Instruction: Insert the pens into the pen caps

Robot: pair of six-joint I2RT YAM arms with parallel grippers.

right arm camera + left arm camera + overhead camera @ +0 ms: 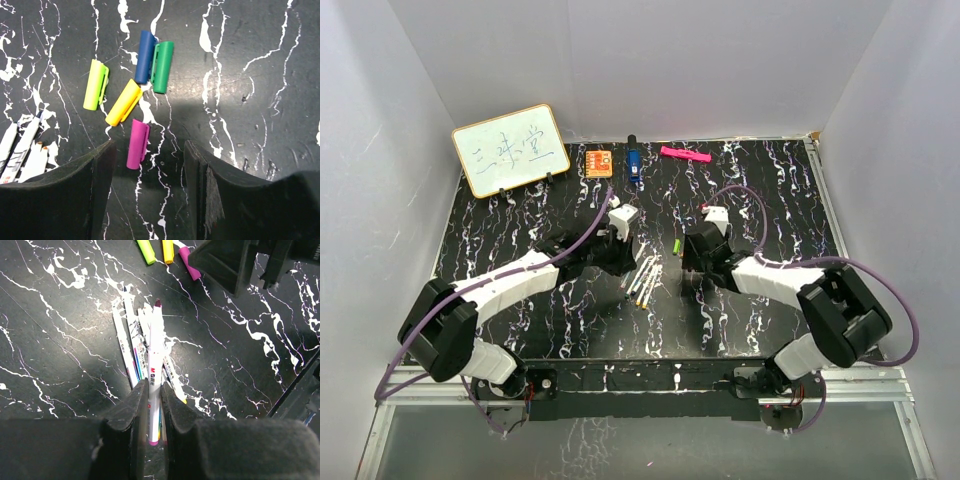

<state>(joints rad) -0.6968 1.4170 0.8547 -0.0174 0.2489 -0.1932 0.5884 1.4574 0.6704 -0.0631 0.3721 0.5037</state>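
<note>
White slender pen (155,355) between matte black fingers (131,412) of left tool (154,392)

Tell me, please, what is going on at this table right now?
Two robot arms are working on capping pens. The left gripper has its fingers closed on one white pen with a dark magenta tip, which is held above the pile of pens on the table. The right gripper is open above the loose caps, with the magenta cap between its fingers. The blue cap, green cap, lime cap and yellow cap lie just beyond.
</note>
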